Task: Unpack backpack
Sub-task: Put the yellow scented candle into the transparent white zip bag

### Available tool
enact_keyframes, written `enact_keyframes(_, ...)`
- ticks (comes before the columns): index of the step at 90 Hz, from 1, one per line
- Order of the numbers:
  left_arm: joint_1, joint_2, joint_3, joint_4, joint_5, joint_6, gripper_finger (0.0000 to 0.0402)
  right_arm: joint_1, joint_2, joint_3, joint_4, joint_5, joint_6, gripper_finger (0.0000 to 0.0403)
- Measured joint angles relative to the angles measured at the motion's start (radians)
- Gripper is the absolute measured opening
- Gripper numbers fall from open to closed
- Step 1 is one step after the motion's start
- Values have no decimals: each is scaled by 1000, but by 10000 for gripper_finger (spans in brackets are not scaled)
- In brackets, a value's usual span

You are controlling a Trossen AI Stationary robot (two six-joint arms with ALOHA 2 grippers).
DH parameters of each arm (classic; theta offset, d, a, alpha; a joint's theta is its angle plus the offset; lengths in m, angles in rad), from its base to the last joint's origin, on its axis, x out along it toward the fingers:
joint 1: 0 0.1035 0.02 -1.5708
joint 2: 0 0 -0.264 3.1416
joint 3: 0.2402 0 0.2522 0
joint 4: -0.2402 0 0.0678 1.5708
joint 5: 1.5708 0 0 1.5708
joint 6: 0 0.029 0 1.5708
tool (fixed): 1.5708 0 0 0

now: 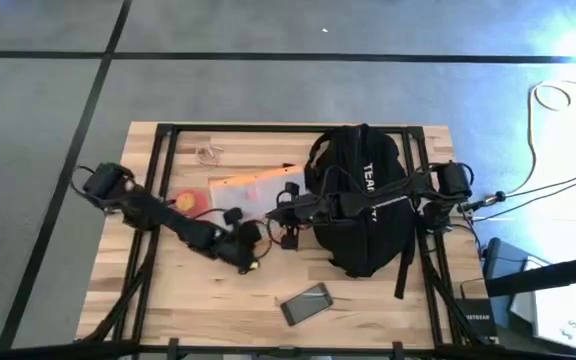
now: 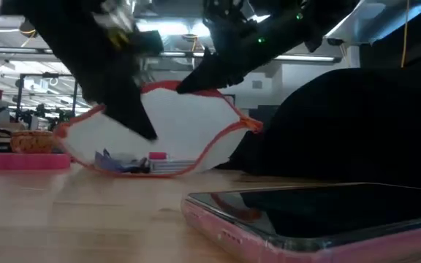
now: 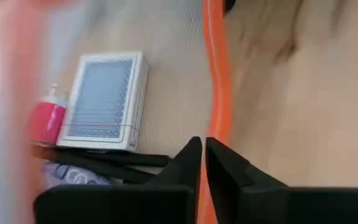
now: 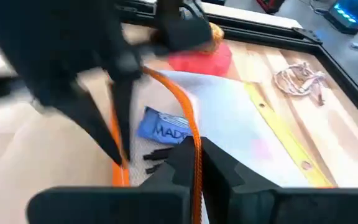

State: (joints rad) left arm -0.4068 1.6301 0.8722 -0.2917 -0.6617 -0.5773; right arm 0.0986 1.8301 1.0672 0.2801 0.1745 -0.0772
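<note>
Right pincer (image 3: 202, 163) (image 4: 194, 163) pinching orange-edged pouch (image 2: 181, 128) rim, contents half hidden, backpack (image 1: 363, 200) beside

Evenly lit from overhead, with ceiling strip lights glowing in the low view and white glare at the high view's upper right corner; the phone (image 2: 320, 219) nearest the low camera is soft, and both wrist views are smeared by motion blur.

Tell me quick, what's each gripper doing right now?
Left gripper: shut and empty, at the pouch's opening.
Right gripper: shut on the pouch's orange edge.
</note>
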Motion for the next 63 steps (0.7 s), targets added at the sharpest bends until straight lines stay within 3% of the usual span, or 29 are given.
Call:
enact_keyframes(16,-82,-209,1,-239,-97,-123,51,1,0,0,3,4,-1,0)
enact_keyframes(30,-121,-355,1,-699,-85,-398,109,0,0,0,8,14,-1,0)
enact_keyframes(42,-149,-406,-2,-1038,-28,-658,161,0,0,0,7,15,-2,0)
enact_keyframes(51,-149,-446,-2,-1083,14,-747,206,0,0,0,9,16,-2,0)
enact_keyframes(63,-134,-487,-2,-1041,31,-703,268,0,0,0,9,16,-5,0)
